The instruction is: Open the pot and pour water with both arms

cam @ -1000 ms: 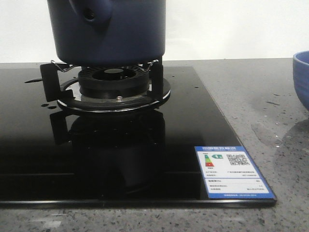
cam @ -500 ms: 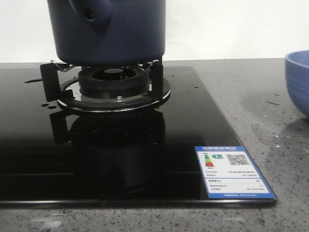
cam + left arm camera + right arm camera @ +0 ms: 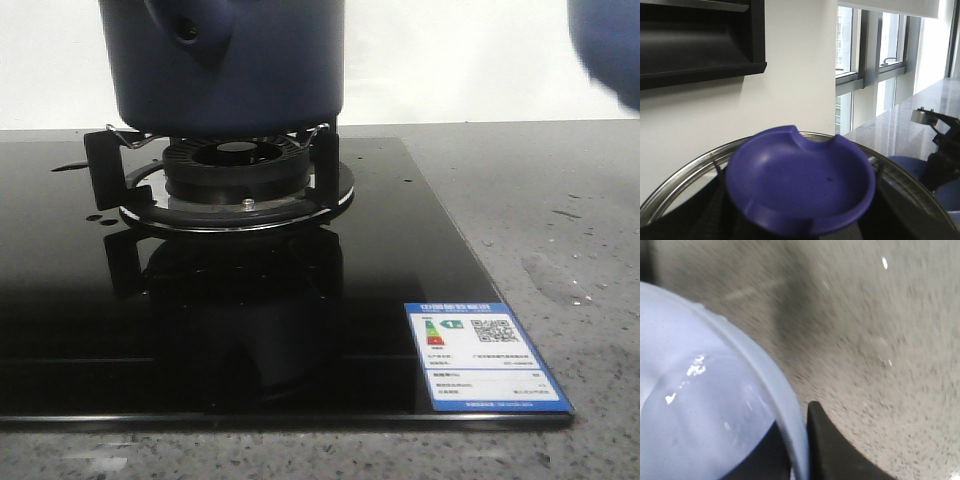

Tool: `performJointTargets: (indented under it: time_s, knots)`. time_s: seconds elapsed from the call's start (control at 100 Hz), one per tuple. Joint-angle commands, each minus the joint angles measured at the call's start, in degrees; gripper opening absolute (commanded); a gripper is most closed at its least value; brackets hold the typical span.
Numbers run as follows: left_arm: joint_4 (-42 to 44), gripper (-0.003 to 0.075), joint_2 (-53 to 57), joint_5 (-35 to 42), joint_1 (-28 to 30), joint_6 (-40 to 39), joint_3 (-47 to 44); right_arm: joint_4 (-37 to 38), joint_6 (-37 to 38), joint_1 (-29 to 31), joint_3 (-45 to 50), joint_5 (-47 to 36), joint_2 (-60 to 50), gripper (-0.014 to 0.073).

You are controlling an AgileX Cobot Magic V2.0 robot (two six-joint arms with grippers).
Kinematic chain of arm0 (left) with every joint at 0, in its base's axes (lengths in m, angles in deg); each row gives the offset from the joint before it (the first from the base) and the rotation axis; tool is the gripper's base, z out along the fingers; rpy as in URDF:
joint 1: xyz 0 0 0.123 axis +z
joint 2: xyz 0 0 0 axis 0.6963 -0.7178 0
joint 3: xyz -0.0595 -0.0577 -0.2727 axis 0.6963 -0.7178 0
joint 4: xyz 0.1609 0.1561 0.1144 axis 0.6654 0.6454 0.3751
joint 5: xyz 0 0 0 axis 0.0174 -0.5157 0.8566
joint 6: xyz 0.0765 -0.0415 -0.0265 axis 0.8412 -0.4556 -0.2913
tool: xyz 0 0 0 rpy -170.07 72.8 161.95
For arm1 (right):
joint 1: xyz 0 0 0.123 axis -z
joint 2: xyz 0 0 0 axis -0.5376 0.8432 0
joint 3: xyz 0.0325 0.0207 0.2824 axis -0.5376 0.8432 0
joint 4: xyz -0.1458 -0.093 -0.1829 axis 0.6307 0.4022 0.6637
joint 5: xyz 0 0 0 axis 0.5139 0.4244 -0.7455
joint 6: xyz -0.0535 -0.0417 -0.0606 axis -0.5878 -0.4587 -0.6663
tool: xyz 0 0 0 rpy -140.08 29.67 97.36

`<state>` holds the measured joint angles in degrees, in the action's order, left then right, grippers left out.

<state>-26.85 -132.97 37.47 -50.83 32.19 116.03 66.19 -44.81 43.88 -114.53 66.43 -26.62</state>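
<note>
Bowl (image 3: 608, 45) lifted off counter (image 3: 560, 210).

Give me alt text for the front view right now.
A navy pot sits on a burner stand on a black glass cooktop. A blurred blue bowl hangs off the counter at the upper right.

Pot top: the pot (image 3: 222, 62) runs off the front view's upper edge, so you can't see its rim.
Bowl: you get only a blurred blue corner of the bowl (image 3: 608, 45), cropped at the right edge.
Label text: the sticker (image 3: 485, 357) print is too small to read.
Right fingers: one dark fingertip (image 3: 832, 447) shows on each side of the bowl rim; the rest is cut off.
</note>
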Motion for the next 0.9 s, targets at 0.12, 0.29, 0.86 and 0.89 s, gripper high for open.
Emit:
performJointTargets:
  time_s: [0.12,0.29,0.86,0.89]
  knots:
    - [-4.88,0.0222,3.39,8.17,-0.42,-2.16,1.80,-3.88,-1.05,-4.30,-17.24,4.46,5.10,-0.0060]
    - [-1.37,0.0222,5.77,9.40,-0.42,-3.39,1.80,-4.01,-1.05,-11.36,-30.87,7.58,13.52,-0.0060]
    - [2.95,0.0222,11.49,12.82,-0.42,-6.30,1.80,1.00,-0.19,-26.09,-71.67,9.26,40.79,-0.0041]
    - [2.95,0.0222,11.49,12.82,-0.42,-6.30,1.80,1.75,-0.19,-26.44,-72.18,8.46,41.12,-0.0041]
